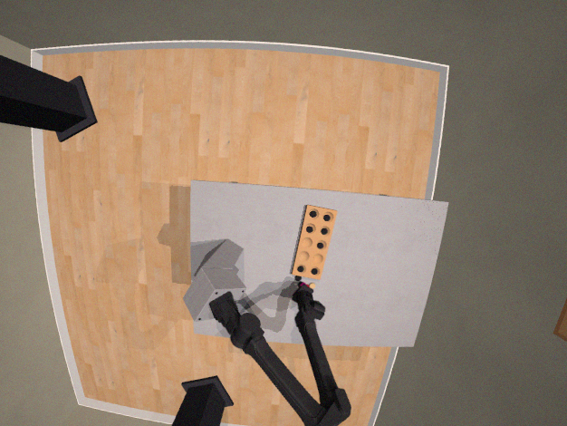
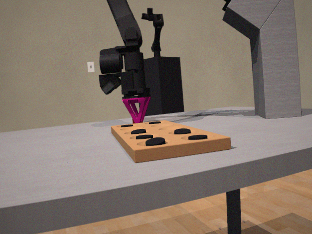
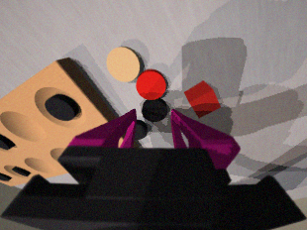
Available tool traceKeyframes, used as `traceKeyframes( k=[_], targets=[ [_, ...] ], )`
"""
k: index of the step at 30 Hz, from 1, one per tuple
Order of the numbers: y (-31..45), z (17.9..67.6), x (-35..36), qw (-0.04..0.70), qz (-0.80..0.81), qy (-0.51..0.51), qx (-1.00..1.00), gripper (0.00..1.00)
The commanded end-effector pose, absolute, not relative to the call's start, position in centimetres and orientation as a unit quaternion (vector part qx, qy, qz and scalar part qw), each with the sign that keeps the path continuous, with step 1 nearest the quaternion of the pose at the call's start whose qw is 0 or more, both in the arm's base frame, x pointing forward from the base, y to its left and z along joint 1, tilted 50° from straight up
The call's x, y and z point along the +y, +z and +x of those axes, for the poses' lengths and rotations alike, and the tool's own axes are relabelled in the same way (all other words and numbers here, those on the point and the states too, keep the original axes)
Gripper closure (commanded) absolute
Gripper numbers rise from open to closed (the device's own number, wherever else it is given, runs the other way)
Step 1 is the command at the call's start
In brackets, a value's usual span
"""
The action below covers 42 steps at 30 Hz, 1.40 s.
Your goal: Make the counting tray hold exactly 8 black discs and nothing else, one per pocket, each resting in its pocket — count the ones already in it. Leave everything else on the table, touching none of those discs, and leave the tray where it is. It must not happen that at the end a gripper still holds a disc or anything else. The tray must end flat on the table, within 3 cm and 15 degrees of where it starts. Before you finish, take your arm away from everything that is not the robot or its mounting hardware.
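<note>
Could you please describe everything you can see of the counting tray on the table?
The counting tray is a flat rectangular block, wood-like orange-tan, with ten round pockets in two rows of five. Seven pockets hold black discs; three are vacant, two in one row and one in the other. It lies flat on the grey table, angled slightly to the table's edges. Nothing is seen touching it except the discs and table. The magenta claw, open, hangs just beyond its short end nearest the arm.

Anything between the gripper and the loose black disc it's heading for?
Nothing visible. In the wrist view the black disc lies just ahead of the half-open gripper, gap unobstructed. The red disc touches its far side; a second black disc sits by the left finger.
</note>
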<state>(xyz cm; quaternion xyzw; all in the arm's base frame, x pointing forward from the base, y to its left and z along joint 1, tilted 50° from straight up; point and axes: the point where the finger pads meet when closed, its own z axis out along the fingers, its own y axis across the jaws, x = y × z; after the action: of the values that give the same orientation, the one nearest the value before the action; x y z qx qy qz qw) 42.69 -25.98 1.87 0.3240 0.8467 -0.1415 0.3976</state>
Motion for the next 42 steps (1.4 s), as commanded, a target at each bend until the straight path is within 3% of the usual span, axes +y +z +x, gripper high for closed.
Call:
traceKeyframes(
  k=[1,42],
  targets=[
    [1.52,42.68,-26.71,0.399,0.322,-0.146,0.846,0.56],
    [0.76,43.06,-27.11,0.397,0.322,-0.146,0.847,0.56]
  ],
)
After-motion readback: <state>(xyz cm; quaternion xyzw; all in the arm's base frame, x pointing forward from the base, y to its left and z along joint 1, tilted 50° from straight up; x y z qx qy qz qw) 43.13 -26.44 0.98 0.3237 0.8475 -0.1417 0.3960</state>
